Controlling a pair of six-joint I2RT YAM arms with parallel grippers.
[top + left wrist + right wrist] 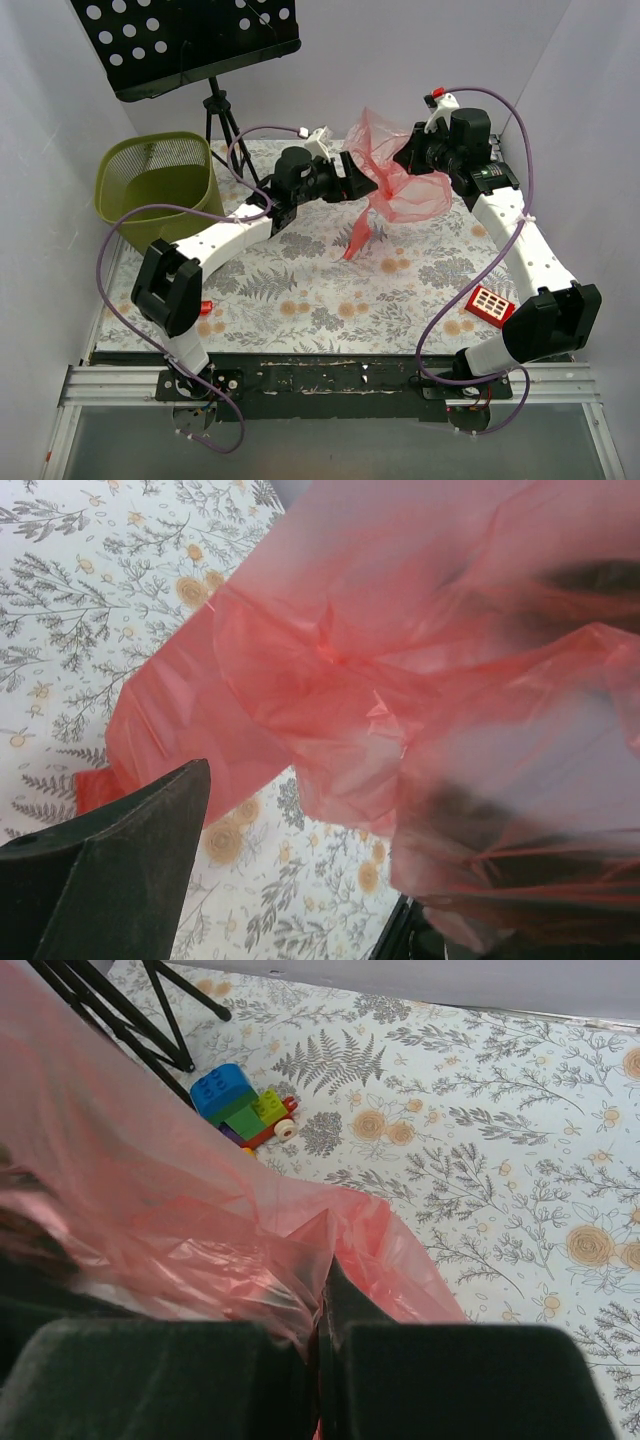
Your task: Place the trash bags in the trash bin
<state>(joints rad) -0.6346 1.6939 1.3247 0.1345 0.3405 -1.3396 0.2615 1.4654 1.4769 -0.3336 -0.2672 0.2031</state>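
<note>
A crinkly translucent red trash bag (415, 195) hangs above the back middle of the table, between my two grippers, with a thin tail drooping toward the cloth. My right gripper (408, 158) is shut on its film; in the right wrist view the fingers (325, 1300) pinch the red plastic (150, 1210) between them. My left gripper (365, 185) sits at the bag's left side and is open: in the left wrist view one dark finger (130, 860) stands well apart from the other, which the bag (400, 660) mostly covers. The olive-green mesh trash bin (155, 180) stands upright at the back left.
A black perforated music stand (190, 40) on a tripod rises behind the bin. A red block with white squares (490, 305) lies near the right arm. A small red stick (205, 307) lies by the left arm. A toy brick car (245, 1110) sits near the tripod legs.
</note>
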